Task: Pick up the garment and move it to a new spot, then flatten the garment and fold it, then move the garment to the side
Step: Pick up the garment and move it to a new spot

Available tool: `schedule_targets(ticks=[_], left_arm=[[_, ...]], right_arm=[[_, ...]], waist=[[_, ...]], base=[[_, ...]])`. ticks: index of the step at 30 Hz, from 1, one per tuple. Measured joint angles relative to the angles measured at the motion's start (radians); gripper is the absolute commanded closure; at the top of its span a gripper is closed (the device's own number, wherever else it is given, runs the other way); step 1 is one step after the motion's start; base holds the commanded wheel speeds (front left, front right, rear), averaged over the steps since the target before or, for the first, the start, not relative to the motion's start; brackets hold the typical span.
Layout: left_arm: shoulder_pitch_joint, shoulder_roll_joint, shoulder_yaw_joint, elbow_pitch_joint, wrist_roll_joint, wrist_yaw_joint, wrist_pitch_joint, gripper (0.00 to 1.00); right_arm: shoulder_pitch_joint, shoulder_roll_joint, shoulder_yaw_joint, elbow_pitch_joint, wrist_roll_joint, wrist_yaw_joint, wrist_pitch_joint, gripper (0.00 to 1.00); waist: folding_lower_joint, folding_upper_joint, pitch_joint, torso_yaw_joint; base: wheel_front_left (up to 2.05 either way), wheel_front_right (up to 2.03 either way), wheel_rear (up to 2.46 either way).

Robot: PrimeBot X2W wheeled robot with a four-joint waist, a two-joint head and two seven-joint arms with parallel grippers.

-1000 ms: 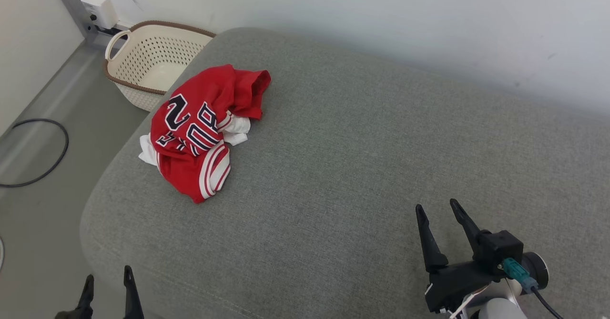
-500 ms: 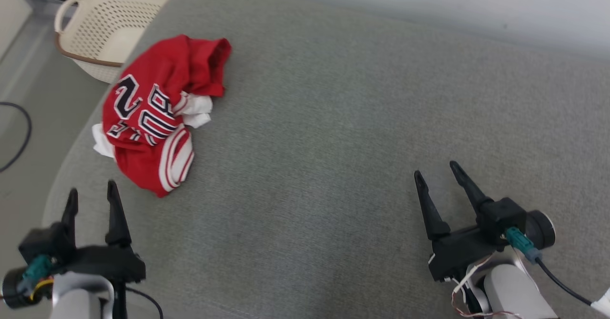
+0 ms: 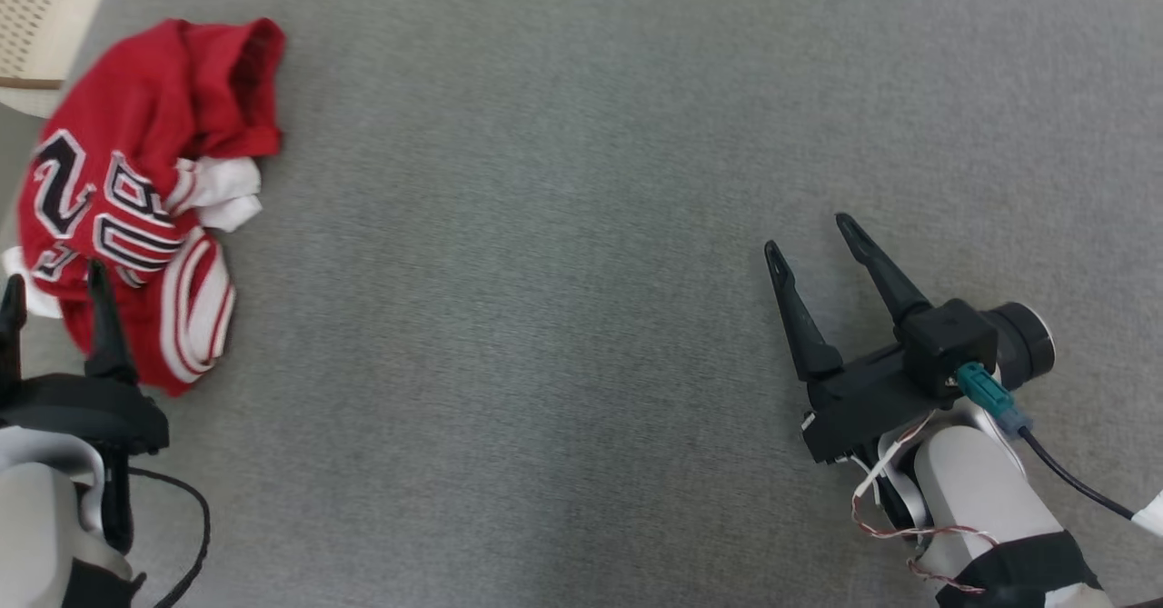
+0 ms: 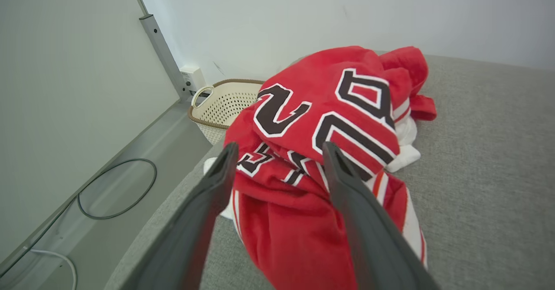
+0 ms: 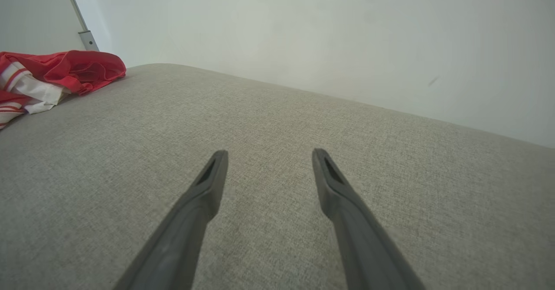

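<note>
Where the grey woven cushion (image 3: 545,272) spreads wide and flat, the red jersey (image 3: 136,181) lies crumpled at its far left corner, close to the rounded edge. White trim and dark numbers show among its folds.

The left gripper (image 3: 53,281) sits at the jersey's near side with its two fingers spread and nothing between them. Its tips overlap the cloth in the head view, but I cannot tell whether they touch it. The right gripper (image 3: 809,235) is likewise spread and empty, over bare cushion at the right, well apart from the jersey.

Beyond the cushion's far edge rises a plain pale wall (image 5: 303,30). Off the left corner a cream perforated basket (image 4: 225,103) with a brown rim stands on the grey floor (image 4: 130,151), just beside the cushion. A metal post (image 4: 162,51) runs up the corner of the room, with a small white box (image 4: 193,75) at its foot. A black cable (image 4: 155,179) lies looped on the floor nearer by, beside a pale panel (image 4: 65,86) on the left.
</note>
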Motion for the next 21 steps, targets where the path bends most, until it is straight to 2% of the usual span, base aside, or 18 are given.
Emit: schedule_targets(ticks=[8, 14, 21], left_arm=[[-0.053, 0.037, 0.002, 0.064, 0.005, -0.026, 0.0, 0.0], [-0.086, 0.075, 0.007, 0.192, 0.009, -0.018, -0.001, 0.0], [-0.126, 0.085, 0.032, 0.327, -0.028, -0.019, -0.014, 0.0]], right_arm=[[-0.026, 0.012, 0.008, -0.025, 0.003, 0.0, 0.0, 0.0], [-0.03, 0.016, -0.007, -0.031, 0.002, 0.0, 0.0, 0.0], [-0.022, 0.019, -0.03, -0.034, 0.002, 0.0, 0.0, 0.0]], waist=[[0.0, 0.0001, 0.066, -0.08], [-0.0001, 0.0, 0.087, -0.133], [-0.0004, -0.0002, 0.095, -0.176]], base=[[0.0, 0.0, 0.0], [0.0, 0.0, 0.0], [0.0, 0.0, 0.0]])
